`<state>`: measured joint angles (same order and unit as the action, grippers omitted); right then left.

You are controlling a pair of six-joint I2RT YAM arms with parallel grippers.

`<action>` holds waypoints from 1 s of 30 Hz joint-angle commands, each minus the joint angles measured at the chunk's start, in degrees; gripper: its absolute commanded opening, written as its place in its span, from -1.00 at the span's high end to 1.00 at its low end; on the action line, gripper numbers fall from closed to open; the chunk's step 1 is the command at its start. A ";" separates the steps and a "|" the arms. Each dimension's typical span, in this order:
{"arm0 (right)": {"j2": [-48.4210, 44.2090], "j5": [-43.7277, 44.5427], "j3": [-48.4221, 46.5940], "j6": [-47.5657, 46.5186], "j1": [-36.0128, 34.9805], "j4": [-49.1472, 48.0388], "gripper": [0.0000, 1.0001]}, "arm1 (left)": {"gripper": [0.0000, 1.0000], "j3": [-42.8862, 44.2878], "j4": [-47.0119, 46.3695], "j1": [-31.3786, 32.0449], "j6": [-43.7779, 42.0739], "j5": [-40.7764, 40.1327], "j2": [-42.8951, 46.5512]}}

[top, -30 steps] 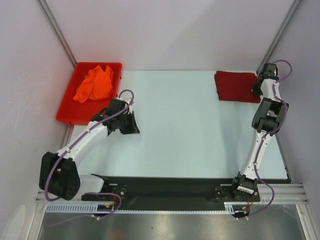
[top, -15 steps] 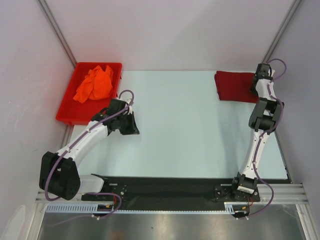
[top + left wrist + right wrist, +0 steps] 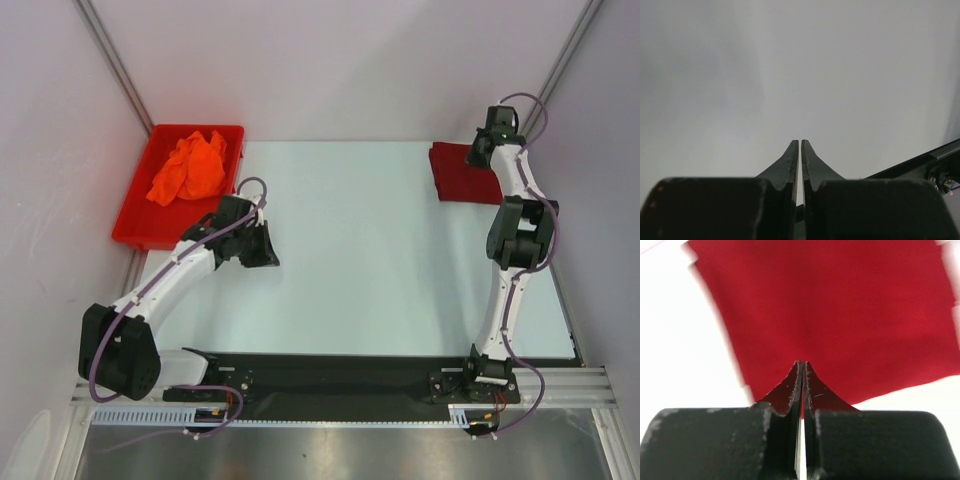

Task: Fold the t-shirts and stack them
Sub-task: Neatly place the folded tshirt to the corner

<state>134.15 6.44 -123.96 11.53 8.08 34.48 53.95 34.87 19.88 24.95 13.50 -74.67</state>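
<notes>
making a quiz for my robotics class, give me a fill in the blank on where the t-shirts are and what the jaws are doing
1. The orange t-shirt lies crumpled in the ___ bin.
2. The maroon t-shirt lies folded at the far ___ corner of the table.
3. The jaws of the right arm, over the maroon t-shirt, are ___.
Missing words: red; right; shut.
</notes>
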 commanded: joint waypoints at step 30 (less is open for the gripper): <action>-14.42 -16.12 12.31 6.14 -3.06 9.98 0.94 | 0.81 3.44 3.27 1.92 4.31 -3.12 8.31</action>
<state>128.09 -15.55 -111.74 20.84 7.20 33.74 57.63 38.72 20.53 26.83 11.11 -69.60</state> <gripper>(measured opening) 0.031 0.097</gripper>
